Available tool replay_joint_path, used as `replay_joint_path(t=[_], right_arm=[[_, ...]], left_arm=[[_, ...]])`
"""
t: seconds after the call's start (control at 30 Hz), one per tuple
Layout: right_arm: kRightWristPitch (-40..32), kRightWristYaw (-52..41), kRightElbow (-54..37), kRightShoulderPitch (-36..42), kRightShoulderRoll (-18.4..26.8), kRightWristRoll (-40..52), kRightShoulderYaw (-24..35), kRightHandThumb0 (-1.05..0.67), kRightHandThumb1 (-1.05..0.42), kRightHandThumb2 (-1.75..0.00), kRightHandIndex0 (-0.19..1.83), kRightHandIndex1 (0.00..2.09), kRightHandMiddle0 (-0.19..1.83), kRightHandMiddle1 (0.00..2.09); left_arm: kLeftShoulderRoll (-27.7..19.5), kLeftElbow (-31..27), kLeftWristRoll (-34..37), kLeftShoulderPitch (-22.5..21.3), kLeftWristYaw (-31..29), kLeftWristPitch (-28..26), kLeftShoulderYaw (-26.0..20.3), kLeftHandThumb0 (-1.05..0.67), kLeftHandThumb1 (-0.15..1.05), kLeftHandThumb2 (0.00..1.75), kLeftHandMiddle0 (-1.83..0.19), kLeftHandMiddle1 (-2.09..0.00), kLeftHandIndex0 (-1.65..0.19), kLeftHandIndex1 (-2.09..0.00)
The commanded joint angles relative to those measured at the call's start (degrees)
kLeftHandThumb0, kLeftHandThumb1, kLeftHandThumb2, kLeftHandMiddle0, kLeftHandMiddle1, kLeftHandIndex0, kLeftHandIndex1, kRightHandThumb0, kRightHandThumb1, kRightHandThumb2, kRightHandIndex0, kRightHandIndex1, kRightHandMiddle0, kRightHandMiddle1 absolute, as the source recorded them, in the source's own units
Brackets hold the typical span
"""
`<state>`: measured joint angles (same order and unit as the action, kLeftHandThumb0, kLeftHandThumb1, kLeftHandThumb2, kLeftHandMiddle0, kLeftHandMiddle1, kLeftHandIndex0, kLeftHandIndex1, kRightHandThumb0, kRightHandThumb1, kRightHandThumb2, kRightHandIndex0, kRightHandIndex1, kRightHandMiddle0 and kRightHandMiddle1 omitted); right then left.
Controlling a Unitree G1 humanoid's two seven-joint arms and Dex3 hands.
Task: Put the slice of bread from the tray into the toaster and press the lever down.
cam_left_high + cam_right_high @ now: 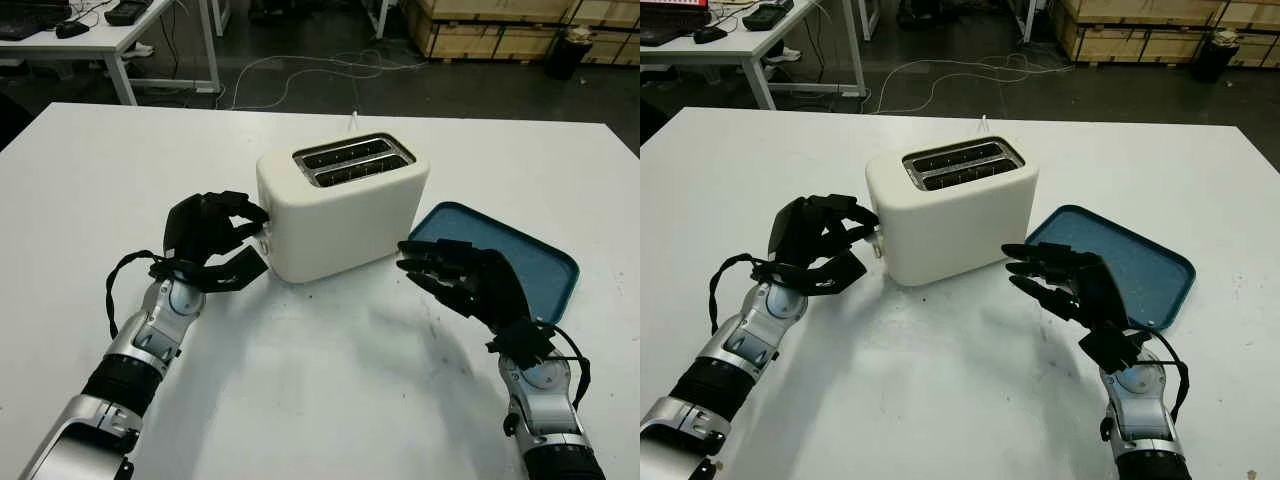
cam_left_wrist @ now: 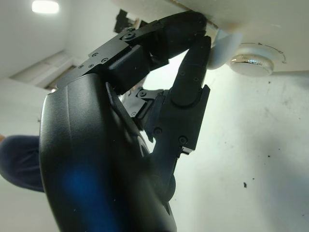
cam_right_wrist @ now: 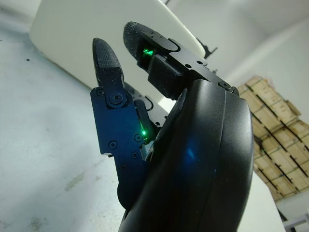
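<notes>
Left hand [image 1: 212, 240] fingers curled on the toaster [image 1: 343, 205] end lever [image 2: 219, 46], stiff, likely needs firm downward push; right hand [image 1: 462, 279] open beside tray [image 1: 545, 262]; bread likely already in slots.

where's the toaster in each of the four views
Left eye view: toaster at centre, left hand at its lever end.
Right eye view: toaster just left of centre.
Left wrist view: its lever end and knob past the fingertips.
Right wrist view: its cream body behind the right hand, which is open.
Shared landmark: the white table.
</notes>
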<state>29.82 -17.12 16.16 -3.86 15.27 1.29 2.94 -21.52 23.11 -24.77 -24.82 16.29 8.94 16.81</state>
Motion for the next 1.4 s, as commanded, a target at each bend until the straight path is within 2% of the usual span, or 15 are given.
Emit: replay_joint_path(t=[0.0, 0.13, 0.57, 0.73, 0.83, 0.93, 1.0, 1.07, 1.13, 1.2, 1.37], right_arm=[[-0.5, -0.1, 0.1, -0.4, 0.9, -0.5, 0.0, -0.41, -0.89, 0.0, 1.09, 0.0, 1.0, 0.0], [-0.5, -0.3, 0.4, -0.4, 0.7, 0.0, 0.0, -0.41, -0.89, 0.0, 1.09, 0.0, 1.0, 0.0], [0.5, 0.0, 0.5, -0.5, 1.0, -0.7, 0.1, -0.41, -0.9, 0.0, 1.09, 0.0, 1.0, 0.0], [0.0, 0.0, 0.2, -0.3, 0.9, -0.5, 0.1, -0.41, -0.89, 0.0, 1.09, 0.0, 1.0, 0.0], [0.5, -0.1, 0.6, -0.4, 0.9, -0.5, 0.1, -0.41, -0.9, 0.0, 1.09, 0.0, 1.0, 0.0], [-0.4, -0.2, 0.2, -0.3, 0.9, -0.1, 0.1, -0.41, -0.89, 0.0, 1.09, 0.0, 1.0, 0.0], [-0.2, 0.0, 0.1, -0.2, 1.0, -0.5, 0.2, -0.41, -0.89, 0.0, 1.09, 0.0, 1.0, 0.0], [-0.3, -0.2, 0.2, -0.3, 1.0, -0.5, 0.1, -0.41, -0.89, 0.0, 1.09, 0.0, 1.0, 0.0], [-0.1, -0.5, 0.5, -0.4, 1.3, -0.4, 0.1, -0.41, -0.9, 0.0, 1.09, 0.0, 1.0, 0.0], [-0.3, -0.8, 0.4, -0.5, 1.6, -0.2, 0.2, -0.41, -0.9, 0.0, 1.09, 0.0, 1.0, 0.0], [0.3, -0.3, 0.9, -1.0, 2.0, -0.6, 0.7, -0.39, -0.9, 0.0, 1.1, 0.01, 0.99, 0.0]], left_arm=[[5.9, -1.1, -4.2, -1.2, -11.7, -0.7, 10.5, -0.34, 0.75, 0.0, -0.89, -1.35, -0.99, -0.88], [4.9, -3.0, -5.2, -2.9, -15.2, -3.0, 10.8, -0.36, 0.75, 0.0, -0.9, -1.26, -0.95, -0.86], [3.0, -0.4, -8.8, -6.0, -18.5, 1.2, 11.6, -0.36, 0.72, 0.0, -0.93, -1.25, -1.01, -0.83], [1.0, -0.3, -9.4, -7.7, -21.5, 2.0, 12.6, -0.36, 0.73, 0.0, -0.96, -1.17, -1.15, -0.46], [0.5, -0.5, -10.0, -8.7, -23.3, 2.1, 13.3, -0.35, 0.72, 0.0, -0.95, -1.22, -1.22, -0.3], [2.5, -0.6, -8.6, -8.1, -24.6, 0.5, 13.4, -0.31, 0.72, 0.0, -0.89, -1.29, -1.26, -0.22], [7.5, 3.7, -7.4, -6.0, -21.0, -0.2, 13.3, -0.26, 0.72, 0.0, -0.83, -1.4, -1.26, -0.18], [14.4, 13.7, -7.1, -4.1, -14.6, -0.3, 13.5, -0.23, 0.74, 0.01, -0.77, -1.42, -1.25, -0.15], [18.8, 21.7, -7.2, -2.8, -11.1, -0.1, 13.5, -0.22, 0.78, 0.01, -0.69, -1.52, -1.24, -0.14], [19.4, 24.2, -7.2, -2.2, -10.0, 0.6, 13.1, -0.24, 0.78, 0.01, -0.7, -1.46, -1.26, -0.15], [18.7, 25.9, -7.2, -2.6, -8.5, 2.0, 13.1, -0.27, 0.78, 0.01, -0.68, -1.54, -1.26, -0.15]])
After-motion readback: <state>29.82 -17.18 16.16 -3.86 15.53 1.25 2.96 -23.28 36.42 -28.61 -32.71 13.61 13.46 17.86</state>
